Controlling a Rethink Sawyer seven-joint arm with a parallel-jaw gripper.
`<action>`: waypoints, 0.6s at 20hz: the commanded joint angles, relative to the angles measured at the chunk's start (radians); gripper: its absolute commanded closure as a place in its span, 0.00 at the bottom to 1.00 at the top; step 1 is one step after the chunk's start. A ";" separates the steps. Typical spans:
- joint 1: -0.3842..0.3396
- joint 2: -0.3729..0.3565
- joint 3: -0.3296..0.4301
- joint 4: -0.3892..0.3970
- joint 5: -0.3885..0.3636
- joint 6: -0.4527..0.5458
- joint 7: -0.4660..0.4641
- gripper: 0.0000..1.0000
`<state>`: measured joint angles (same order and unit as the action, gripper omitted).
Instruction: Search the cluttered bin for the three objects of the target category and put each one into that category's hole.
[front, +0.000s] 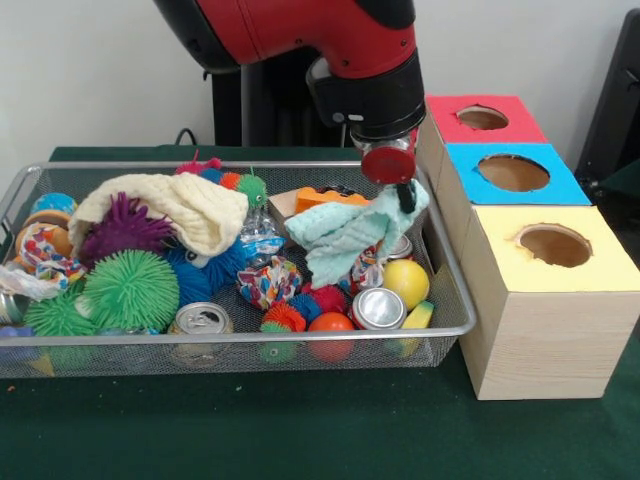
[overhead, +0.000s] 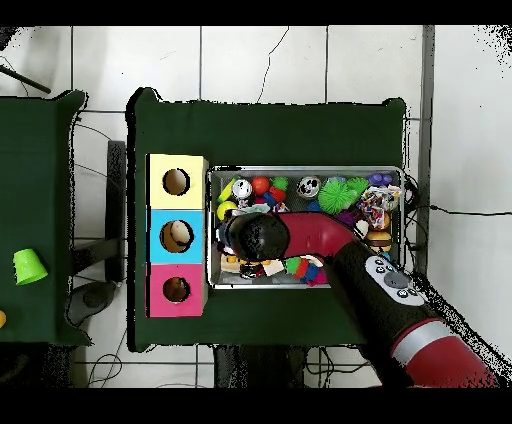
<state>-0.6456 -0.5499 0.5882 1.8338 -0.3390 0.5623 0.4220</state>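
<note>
The bin (front: 250, 337) is a silver wire-mesh basket full of toys, cloths and cans. My gripper (front: 405, 196) hangs over the bin's right end, next to the boxes. It is shut on a mint green cloth (front: 350, 235), which droops from it down onto the clutter. Three wooden boxes stand along the bin's right side, each with a round hole: red top (front: 483, 118), blue top (front: 513, 172), yellow top (front: 555, 245). In the overhead view the arm's end (overhead: 255, 235) covers the gripper, beside the blue box (overhead: 176, 235).
In the bin lie a cream knitted cloth (front: 190, 205), a purple spiky ball (front: 125, 225), green spiky balls (front: 130, 288), several cans (front: 378, 308) (front: 203, 320), a yellow ball (front: 406, 282) and an orange ball (front: 330, 325). A green cup (overhead: 29, 266) stands on a side table.
</note>
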 joint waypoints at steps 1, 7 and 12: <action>-0.022 0.036 -0.040 0.036 0.033 -0.024 0.231 1.00; -0.049 0.047 -0.016 0.051 0.029 -0.052 0.216 0.00; -0.031 0.040 -0.035 0.040 0.025 -0.031 0.228 0.00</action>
<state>-0.6742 -0.5427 0.5875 1.8353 -0.3386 0.5613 0.4220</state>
